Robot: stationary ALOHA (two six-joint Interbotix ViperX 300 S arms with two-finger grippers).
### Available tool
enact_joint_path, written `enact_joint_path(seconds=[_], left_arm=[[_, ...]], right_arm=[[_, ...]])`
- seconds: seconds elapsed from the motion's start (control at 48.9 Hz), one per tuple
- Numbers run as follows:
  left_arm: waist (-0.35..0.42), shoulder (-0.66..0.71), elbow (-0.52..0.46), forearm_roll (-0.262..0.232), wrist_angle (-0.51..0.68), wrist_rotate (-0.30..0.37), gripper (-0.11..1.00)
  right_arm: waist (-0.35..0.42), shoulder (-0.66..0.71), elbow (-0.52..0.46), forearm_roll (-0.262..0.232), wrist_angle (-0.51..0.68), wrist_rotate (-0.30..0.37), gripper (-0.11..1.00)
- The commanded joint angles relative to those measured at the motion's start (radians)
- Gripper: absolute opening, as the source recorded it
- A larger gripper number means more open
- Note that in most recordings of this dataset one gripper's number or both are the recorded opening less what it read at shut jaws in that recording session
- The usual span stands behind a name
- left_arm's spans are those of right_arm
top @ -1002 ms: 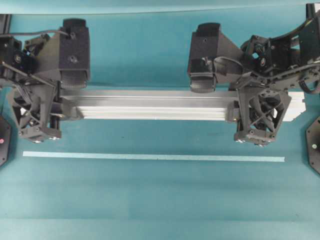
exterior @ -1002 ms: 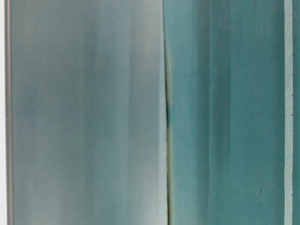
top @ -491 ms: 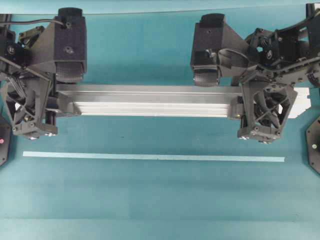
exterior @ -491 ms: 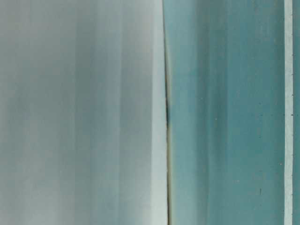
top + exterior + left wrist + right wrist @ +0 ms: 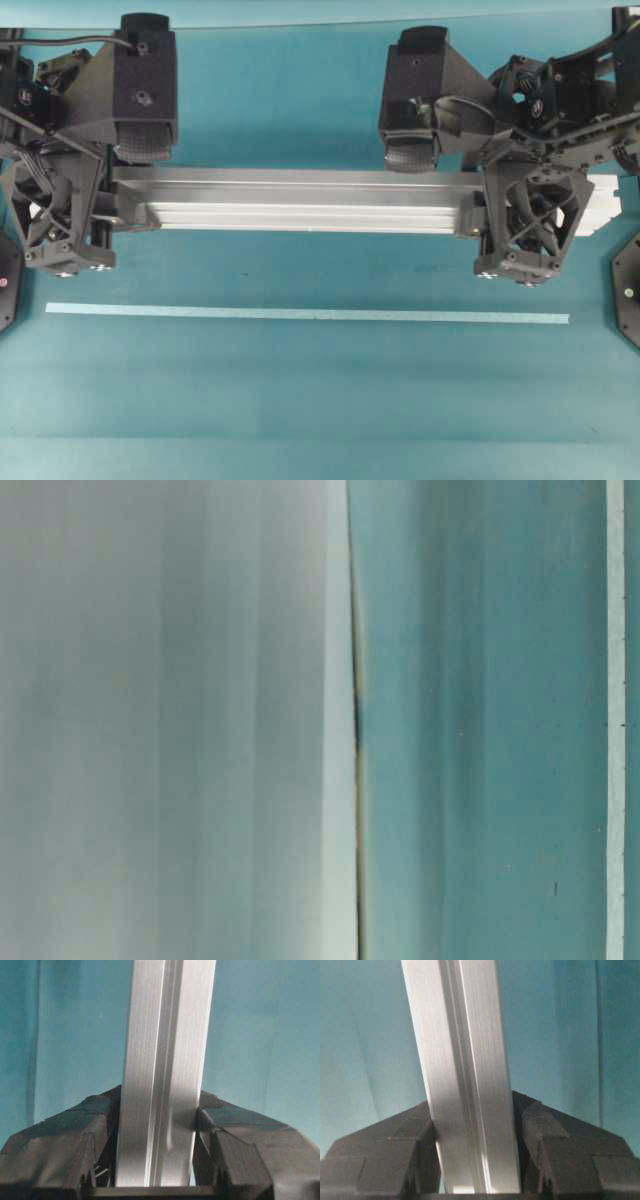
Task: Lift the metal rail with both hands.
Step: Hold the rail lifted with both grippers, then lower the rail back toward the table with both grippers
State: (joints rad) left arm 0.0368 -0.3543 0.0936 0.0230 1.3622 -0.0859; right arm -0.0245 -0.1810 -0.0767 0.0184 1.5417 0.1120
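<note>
**Both grippers clamp the rail, raised off the table**

Compared with a second ago, the metal rail (image 5: 300, 201) sits a little higher in the overhead view, and both arms have shifted up with it; in the last half second almost nothing changes.

Seen from its wrist camera, the left gripper (image 5: 157, 1130) has its two black fingers (image 5: 87, 1130) pressed against the rail's opposite sides, pinching it. The grooved silver bar runs straight away from the jaws, with teal table (image 5: 260, 1035) on both sides of it. The right gripper (image 5: 472, 1132) pinches the rail the same way, its fingers (image 5: 555, 1140) tight against the metal, and the bar leans slightly left as it runs away from the jaws.

From overhead, the left gripper (image 5: 120, 205) holds the rail near its left end and the right gripper (image 5: 475, 215) near its right end, so the bar spans level between them. Just beyond the grippers toward the near edge, a thin pale tape strip (image 5: 305, 314) lies on the table (image 5: 320, 400), parallel to the rail and apart from it.

The table-level view is a blurred pale surface beside teal, too close to read.
</note>
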Motion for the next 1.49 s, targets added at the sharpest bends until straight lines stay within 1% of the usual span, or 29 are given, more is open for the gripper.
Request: enact_joint_path(seconds=[0.0,0.164,0.286,0.491,0.695,0.92,1.023,1.166,1.33,1.473], left_arm=[[0.011,-0.011,-0.025,0.005,-0.005,-0.006,0.36],[0.015,-0.009,0.012,0.005,-0.025,-0.012,0.36],[0.017,-0.009,0.057,0.005,-0.077,-0.017,0.36],[0.021,-0.009,0.146,0.005,-0.152,-0.018,0.36],[0.023,0.005,0.264,0.006,-0.267,-0.012,0.36],[0.023,0.043,0.328,0.005,-0.325,-0.015,0.36],[0.023,0.06,0.362,0.005,-0.371,-0.017,0.36],[0.025,0.089,0.414,0.005,-0.449,-0.032,0.36],[0.025,0.124,0.457,0.005,-0.523,-0.063,0.36],[0.026,0.155,0.489,0.005,-0.581,-0.06,0.36]], right_arm=[[0.0,-0.008,-0.02,0.002,-0.003,0.021,0.38],[0.0,-0.008,0.025,0.002,-0.017,0.012,0.38],[0.0,-0.008,0.077,0.002,-0.052,0.012,0.38],[0.002,-0.021,0.181,0.002,-0.169,0.009,0.38],[0.002,-0.02,0.302,0.002,-0.27,0.002,0.38],[0.0,0.011,0.413,0.002,-0.376,0.005,0.38],[0.002,0.031,0.459,0.002,-0.439,0.003,0.38],[0.0,0.054,0.494,0.002,-0.523,0.002,0.38],[0.002,0.092,0.515,0.002,-0.566,0.0,0.38],[0.002,0.127,0.543,0.002,-0.615,-0.012,0.38]])
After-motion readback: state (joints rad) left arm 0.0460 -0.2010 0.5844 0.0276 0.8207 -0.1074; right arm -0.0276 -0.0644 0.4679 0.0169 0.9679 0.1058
